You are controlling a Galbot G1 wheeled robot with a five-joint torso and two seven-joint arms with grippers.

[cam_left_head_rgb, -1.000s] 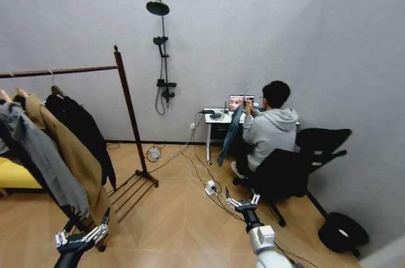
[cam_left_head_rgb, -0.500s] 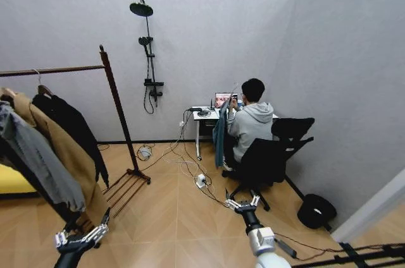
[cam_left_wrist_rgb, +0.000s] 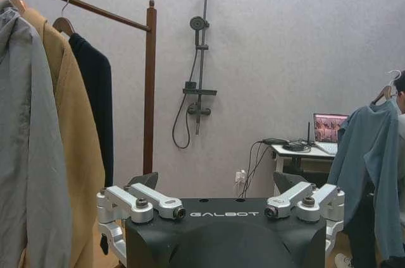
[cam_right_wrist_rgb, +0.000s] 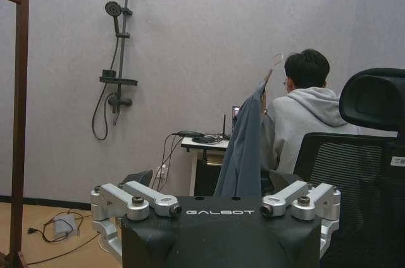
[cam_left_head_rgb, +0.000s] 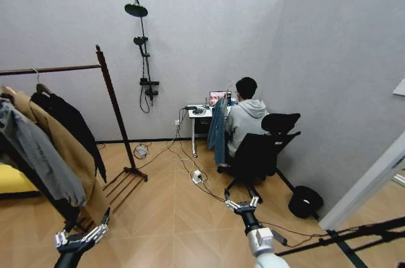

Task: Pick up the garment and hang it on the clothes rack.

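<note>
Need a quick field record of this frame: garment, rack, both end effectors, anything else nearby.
garment: black coat on a hanger, hanging from the rack bar, outermost next to the tan coat
clothes rack: dark wooden rack on the robot's left, by the wall
other hanging items: tan coat, grey jacket
left end effector: low in the head view, open, holding nothing
right end effector: low in the head view, open, holding nothing
teal garment: hanging by the desk
wall fixture: shower set
</note>
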